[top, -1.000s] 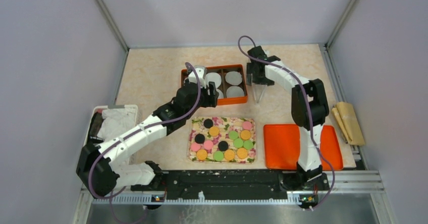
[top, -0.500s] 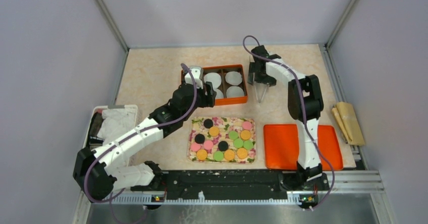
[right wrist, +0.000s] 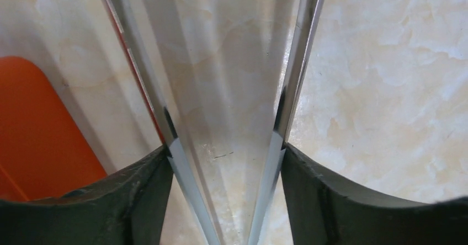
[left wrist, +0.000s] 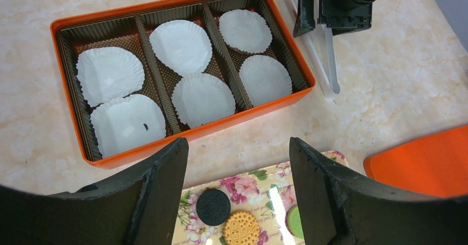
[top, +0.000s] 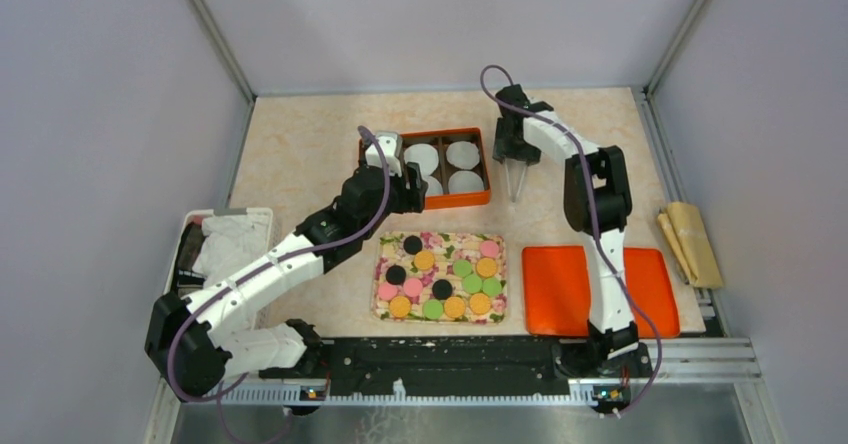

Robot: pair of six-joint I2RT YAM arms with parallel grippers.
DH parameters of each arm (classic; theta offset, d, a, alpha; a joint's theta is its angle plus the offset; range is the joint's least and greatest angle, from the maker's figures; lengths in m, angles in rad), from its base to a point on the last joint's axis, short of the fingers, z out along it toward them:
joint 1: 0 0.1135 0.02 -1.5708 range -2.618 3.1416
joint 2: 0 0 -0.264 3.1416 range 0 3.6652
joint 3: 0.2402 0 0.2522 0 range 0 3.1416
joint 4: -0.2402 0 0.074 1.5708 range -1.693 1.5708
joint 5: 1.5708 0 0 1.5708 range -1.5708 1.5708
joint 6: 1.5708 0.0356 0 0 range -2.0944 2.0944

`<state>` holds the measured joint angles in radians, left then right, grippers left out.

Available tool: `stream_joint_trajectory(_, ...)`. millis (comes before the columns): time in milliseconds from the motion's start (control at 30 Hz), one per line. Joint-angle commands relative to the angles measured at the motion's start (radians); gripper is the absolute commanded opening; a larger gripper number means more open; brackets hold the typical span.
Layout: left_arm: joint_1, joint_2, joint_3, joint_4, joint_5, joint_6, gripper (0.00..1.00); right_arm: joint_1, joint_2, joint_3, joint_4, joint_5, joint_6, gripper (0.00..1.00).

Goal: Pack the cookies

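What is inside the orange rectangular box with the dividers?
Six white fluted paper cups, two in each of three compartments of the orange rectangular box, over a brown corrugated liner. The floor under each cup is hidden.

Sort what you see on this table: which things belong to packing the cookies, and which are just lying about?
For the job: cookies, floral tray, orange box, paper cups, clear tongs, probably the orange lid.

Lying about: white bin holding cloth, brown paper bags.
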<state>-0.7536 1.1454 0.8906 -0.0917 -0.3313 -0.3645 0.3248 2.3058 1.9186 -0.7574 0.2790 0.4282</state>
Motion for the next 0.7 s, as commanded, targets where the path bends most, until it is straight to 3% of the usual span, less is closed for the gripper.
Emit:
stream_joint_trajectory(0,0.003,-0.015,-0.008,0.015,-0.004,0.0,0.74,-0.003,0.013,-0.039,-0.003,-0.03,-0.005,0.6)
stream_joint_trajectory(167,0.003,-0.012,-0.008,0.016,0.008,-0.012,0.74,0.0,-0.104,-0.168,0.079,-0.049,-0.024,0.43)
stream_joint_trajectory(333,0.003,-0.007,0.005,0.011,0.026,-0.031,0.74,0.022,-0.288,-0.234,0.139,-0.032,-0.059,0.41)
stream_joint_trajectory(667,0.003,-0.02,0.019,-0.038,0.035,-0.039,0.73,0.034,-0.495,-0.272,0.085,-0.037,-0.075,0.45)
